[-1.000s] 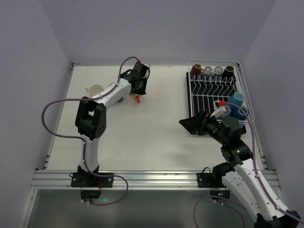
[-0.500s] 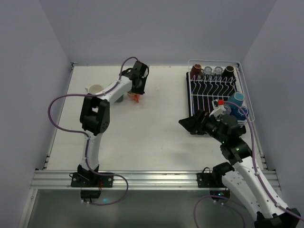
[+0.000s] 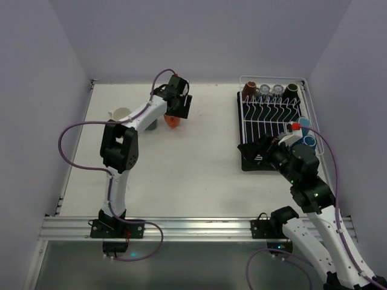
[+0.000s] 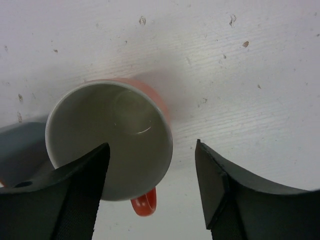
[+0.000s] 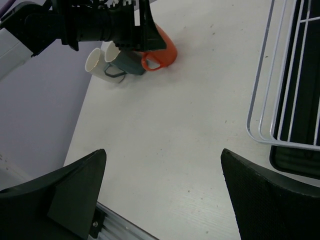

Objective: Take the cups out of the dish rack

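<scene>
The orange cup stands upright on the table, its handle toward the camera. My left gripper hangs open just over it, one finger above the rim and the other clear to the side. In the top view the orange cup sits beside a grey cup and a cream cup. The white dish rack holds two dark brown cups, three clear glasses and blue cups. My right gripper is open and empty at the rack's near left corner.
The right wrist view shows the rack's white wire rim over its black drip tray at the right. Across the bare table lie the orange cup, grey cup and cream cup. Walls close in on three sides.
My left gripper has opened and let go of the orange cup, which now stands on the table. The right arm has swung right, closer to the rack.
</scene>
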